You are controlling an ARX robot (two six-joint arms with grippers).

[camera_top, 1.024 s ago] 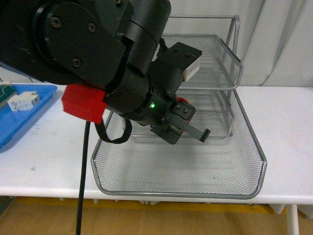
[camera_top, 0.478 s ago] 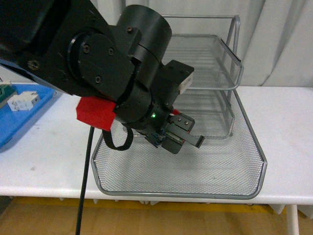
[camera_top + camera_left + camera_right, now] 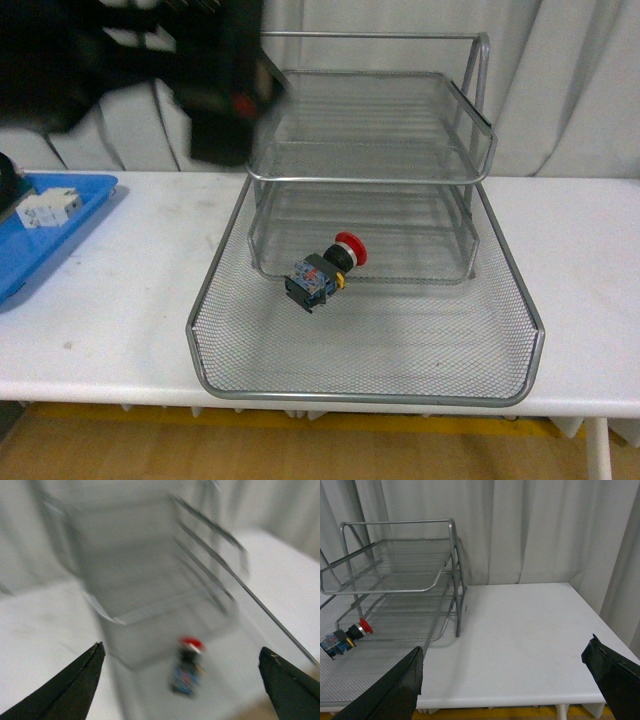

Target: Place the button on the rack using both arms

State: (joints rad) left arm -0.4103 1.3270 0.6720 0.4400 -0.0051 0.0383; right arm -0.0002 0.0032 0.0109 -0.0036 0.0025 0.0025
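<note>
The button [image 3: 325, 268], with red cap, yellow collar and black-blue body, lies on its side on the mesh of the rack's [image 3: 497, 285] lowest tier, cap toward the back. Nothing touches it. In the front view my left arm [image 3: 205, 90] is a dark blur high at the upper left, above the top tier's corner. The left wrist view is blurred: my left gripper [image 3: 180, 647] stands open, well above the button [image 3: 187, 670] and the rack [image 3: 210, 550]. My right gripper [image 3: 505, 647] is open in front of the table's near edge, facing bare table, right of the rack [image 3: 395, 587]; the button [image 3: 345, 636] lies far off its side.
A blue tray [image 3: 60, 235] holding a white block [image 3: 48, 208] sits at the table's left end. The white table [image 3: 520, 615] runs right of the rack to its edge. Pale curtains hang close behind.
My left arm has risen out of the rack's lowest tier, up and to the left. The button that was at its fingers now lies free on the mesh.
</note>
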